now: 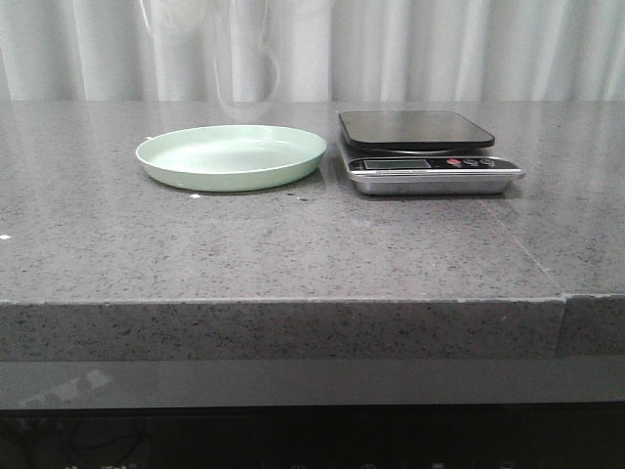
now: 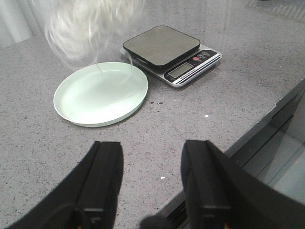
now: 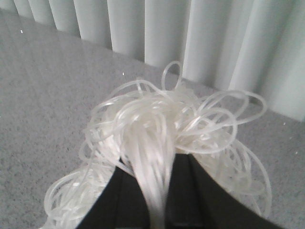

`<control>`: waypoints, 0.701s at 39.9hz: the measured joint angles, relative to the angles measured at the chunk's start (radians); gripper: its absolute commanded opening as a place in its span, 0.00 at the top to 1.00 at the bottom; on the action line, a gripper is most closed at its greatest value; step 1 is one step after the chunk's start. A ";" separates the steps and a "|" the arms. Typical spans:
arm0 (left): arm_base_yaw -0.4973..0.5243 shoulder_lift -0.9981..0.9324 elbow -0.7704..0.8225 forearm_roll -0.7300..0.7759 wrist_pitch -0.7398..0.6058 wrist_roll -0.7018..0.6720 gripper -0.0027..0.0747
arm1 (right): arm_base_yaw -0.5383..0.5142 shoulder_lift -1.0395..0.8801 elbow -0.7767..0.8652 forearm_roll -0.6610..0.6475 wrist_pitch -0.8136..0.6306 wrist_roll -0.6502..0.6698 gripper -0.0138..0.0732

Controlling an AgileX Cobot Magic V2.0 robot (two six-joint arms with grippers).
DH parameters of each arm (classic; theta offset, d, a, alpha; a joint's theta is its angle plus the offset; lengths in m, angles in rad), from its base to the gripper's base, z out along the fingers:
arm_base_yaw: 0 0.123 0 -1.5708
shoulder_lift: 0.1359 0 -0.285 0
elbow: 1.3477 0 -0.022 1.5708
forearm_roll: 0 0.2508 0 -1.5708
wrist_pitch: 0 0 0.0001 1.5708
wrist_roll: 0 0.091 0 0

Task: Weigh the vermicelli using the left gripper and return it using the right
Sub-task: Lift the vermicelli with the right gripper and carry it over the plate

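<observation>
The vermicelli point(image 3: 162, 129), a fluffy tangle of thin translucent white strands, is pinched in my right gripper point(image 3: 155, 167), whose black fingers are shut on it. It hangs in the air above the pale green plate point(image 1: 231, 156), showing as a blurred white mass in the left wrist view point(image 2: 86, 26) and faint strands at the top of the front view point(image 1: 229, 59). The plate is empty. The scale point(image 1: 422, 149), with a dark platform and silver front, stands just right of the plate, empty. My left gripper point(image 2: 152, 162) is open and empty near the table's front edge.
White curtains point(image 1: 439, 49) hang behind the grey speckled table point(image 1: 293, 254). The table's front edge runs close by the left gripper's fingers point(image 2: 205, 176). A few small white crumbs lie on the tabletop.
</observation>
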State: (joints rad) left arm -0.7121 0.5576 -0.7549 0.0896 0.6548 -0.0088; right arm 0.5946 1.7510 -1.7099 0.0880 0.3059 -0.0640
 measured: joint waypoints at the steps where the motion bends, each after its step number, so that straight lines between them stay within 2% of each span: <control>1: 0.000 0.000 0.000 0.000 0.000 0.000 0.46 | 0.000 0.017 0.000 0.000 0.003 0.000 0.69; 14: 0.000 0.000 0.000 0.000 0.000 0.000 0.46 | 0.022 0.175 0.000 0.000 0.054 0.000 0.67; 19: 0.000 0.000 0.000 0.000 0.000 0.000 0.46 | 0.026 0.196 0.000 0.000 0.080 0.000 0.55; 23: 0.000 0.000 0.000 0.000 0.000 0.000 0.46 | 0.026 0.204 0.000 0.000 0.098 0.000 0.40; 28: 0.000 0.000 0.000 0.000 0.000 0.000 0.46 | 0.026 0.206 0.000 0.000 0.104 0.000 0.29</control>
State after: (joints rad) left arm -0.7121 0.5576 -0.7549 0.0896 0.6548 -0.0088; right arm 0.6209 1.9569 -1.7099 0.0880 0.4103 -0.0640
